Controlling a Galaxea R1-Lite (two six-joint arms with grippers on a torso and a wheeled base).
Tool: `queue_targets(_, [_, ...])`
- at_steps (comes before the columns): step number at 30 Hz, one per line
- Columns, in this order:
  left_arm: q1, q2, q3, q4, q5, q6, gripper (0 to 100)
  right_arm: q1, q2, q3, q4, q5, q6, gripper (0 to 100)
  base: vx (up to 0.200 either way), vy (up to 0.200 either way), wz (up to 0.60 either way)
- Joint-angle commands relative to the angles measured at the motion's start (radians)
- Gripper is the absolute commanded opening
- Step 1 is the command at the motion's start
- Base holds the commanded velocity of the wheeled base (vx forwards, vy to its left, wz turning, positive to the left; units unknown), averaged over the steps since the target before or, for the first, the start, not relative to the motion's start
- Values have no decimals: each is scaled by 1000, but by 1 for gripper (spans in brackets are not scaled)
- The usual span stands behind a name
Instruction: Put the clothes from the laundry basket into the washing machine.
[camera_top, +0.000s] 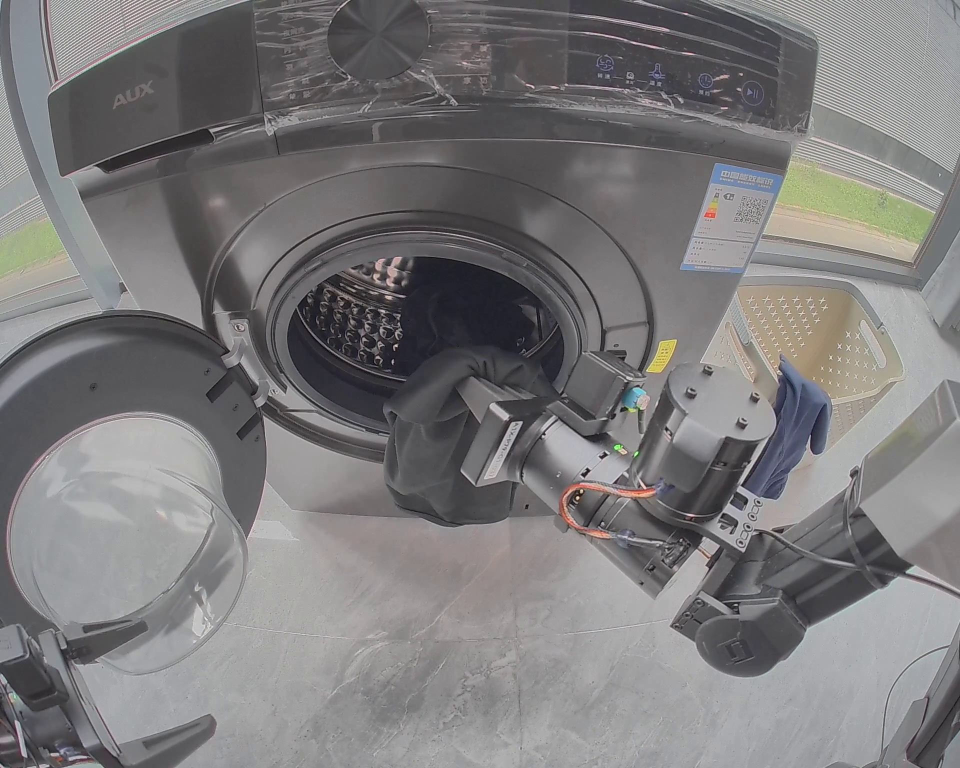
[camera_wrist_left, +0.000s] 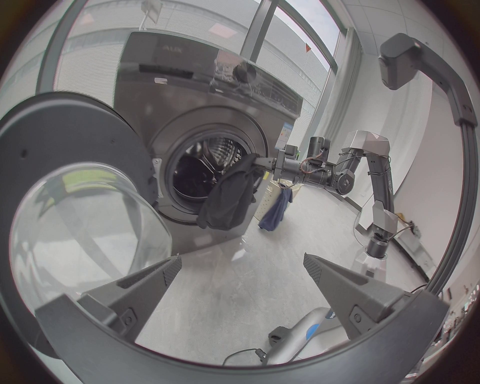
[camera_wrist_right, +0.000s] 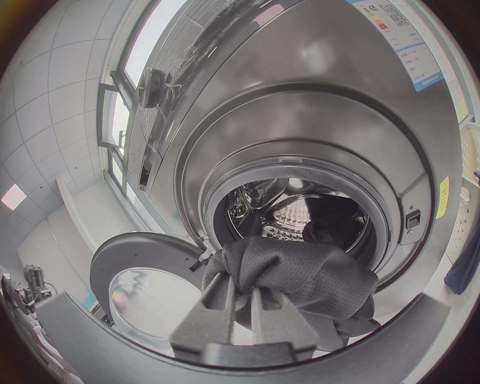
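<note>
Head view: black garment (camera_top: 440, 440) hides right jaws.

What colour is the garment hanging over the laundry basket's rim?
The garment is dark blue, clearest in the head view.

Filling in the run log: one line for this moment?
right gripper shut on black garment at washer mouth | left gripper open, near door | blue cloth hanging on basket

The left pincer (camera_wrist_left: 240, 263) is seen spread wide above the floor (camera_wrist_left: 280, 235). Farther off, a dark garment (camera_wrist_left: 227, 195) is held by the right pincer (camera_wrist_left: 259, 161) at the mouth of the washing machine (camera_wrist_left: 200, 95), whose door (camera_wrist_left: 75, 135) is swung open.
</note>
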Motion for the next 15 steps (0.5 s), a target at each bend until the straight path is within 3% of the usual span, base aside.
queue_targets(1, [-126,346,-44,-133,-17,5,100,8,6,-16,-38,-15,2,0,0,0,0])
queue_targets(7, [-219,570,-67,-261,42,1,100,10,-17,-1,-41,-18,2,0,0,0,0])
queue_targets(15, [-258,844,-119,-425,54,-2,100,24,-50,47,-42,-19,2,0,0,0,0])
